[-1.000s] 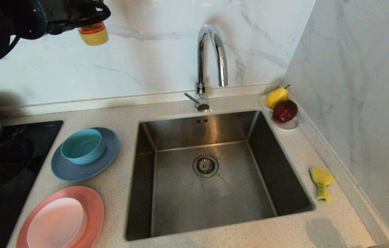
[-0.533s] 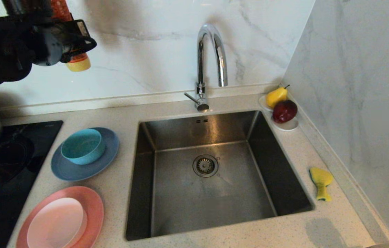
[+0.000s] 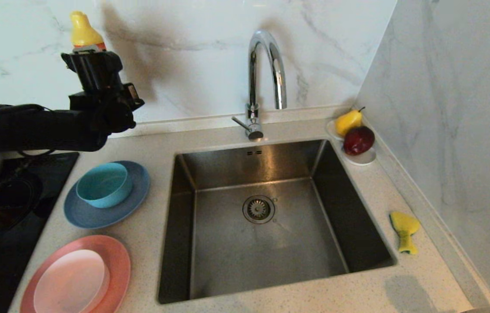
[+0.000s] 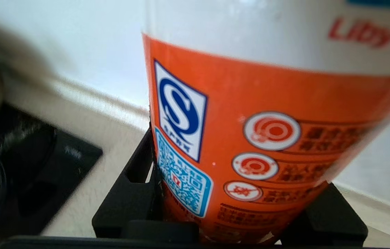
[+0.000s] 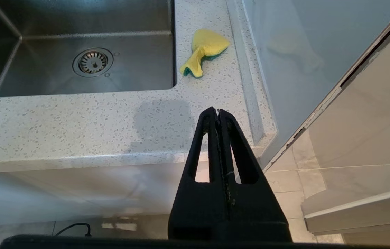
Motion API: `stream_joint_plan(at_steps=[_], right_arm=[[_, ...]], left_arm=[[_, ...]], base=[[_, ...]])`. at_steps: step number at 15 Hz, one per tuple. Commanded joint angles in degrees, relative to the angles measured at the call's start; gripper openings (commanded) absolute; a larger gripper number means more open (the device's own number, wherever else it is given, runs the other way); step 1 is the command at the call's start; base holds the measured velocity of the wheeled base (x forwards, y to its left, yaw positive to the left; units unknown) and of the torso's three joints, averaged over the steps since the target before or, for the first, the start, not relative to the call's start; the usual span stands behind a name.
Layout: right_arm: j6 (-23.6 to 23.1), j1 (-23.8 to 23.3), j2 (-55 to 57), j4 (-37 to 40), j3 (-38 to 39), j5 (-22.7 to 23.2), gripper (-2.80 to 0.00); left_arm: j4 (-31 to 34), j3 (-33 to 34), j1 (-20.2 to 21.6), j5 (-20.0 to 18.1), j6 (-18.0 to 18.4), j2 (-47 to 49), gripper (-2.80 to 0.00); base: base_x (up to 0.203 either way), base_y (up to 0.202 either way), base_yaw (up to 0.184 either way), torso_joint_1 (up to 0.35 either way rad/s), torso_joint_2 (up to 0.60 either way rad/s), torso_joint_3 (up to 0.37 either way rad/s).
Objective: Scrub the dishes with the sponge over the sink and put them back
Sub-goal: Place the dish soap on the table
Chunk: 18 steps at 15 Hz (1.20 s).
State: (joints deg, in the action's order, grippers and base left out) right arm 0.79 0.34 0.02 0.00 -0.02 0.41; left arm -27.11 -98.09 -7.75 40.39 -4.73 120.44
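White marble walls meet a speckled countertop in a corner.

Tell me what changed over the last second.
The left end effector kept the yellow-capped orange detergent bottle upright while lowering it toward the speckled counter. The dishes, yellow sponge and steel sink stayed put.
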Motion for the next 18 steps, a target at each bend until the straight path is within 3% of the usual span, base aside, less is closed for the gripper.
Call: stream_joint_plan(at_steps=[1,7,10,18], right_arm=[[0.0,0.01,-0.02,0.0,-0.03,0.02,-2.8],[0.0,0.01,-0.02,0.0,0.02,0.02,-2.8],[0.0,0.01,-0.02,0.0,0.02,0.02,-2.8],[0.0,0.01,-0.02,0.0,0.02,0.02,-2.8]], left_arm=[[-1.91,0.39,-0.75,1.57,-0.45,4.99,-2.8],[-3.3,-3.19,-1.8,2.97,-1.24,10.56,-2.8],[-3.7,-4.72,-2.07,6.31,-2.0,12.94,-2.8],[-9.77,-6.75,-2.02,6.37,-1.43,17.84,-2.8]], base=[[0.0,0.0,0.0,0.0,0.0,0.0],[0.0,0.0,0.0,0.0,0.0,0.0],[0.0,0.0,0.0,0.0,0.0,0.0],[0.0,0.0,0.0,0.0,0.0,0.0]])
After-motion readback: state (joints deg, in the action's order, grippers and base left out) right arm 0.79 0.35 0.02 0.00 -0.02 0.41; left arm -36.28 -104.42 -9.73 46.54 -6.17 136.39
